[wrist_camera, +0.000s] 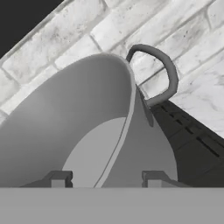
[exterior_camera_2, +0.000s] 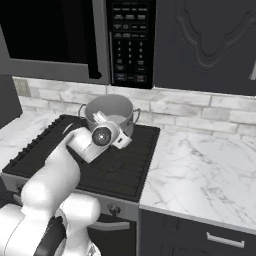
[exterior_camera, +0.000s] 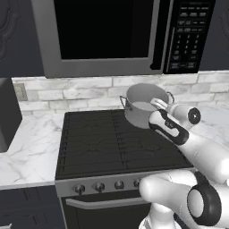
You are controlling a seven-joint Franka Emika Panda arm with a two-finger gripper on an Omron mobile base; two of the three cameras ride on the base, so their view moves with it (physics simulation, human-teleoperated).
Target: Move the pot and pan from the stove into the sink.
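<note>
My pincer (wrist_camera: pixel 104 178) stands open astride the pot (exterior_camera: pixel 142 103) rim at the stove's (exterior_camera: pixel 94 143) far right, one finger inside, one outside.

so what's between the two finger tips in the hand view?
The rim and wall of the pot: the gripper straddles it, one tip inside, one outside. Nothing else shows there.

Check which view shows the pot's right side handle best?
Hand view: the handle is close and whole, looping off the pot wall, with the gripper straddling the rim. Left base view shows it small at the pot's edge; right base view likewise.
</note>
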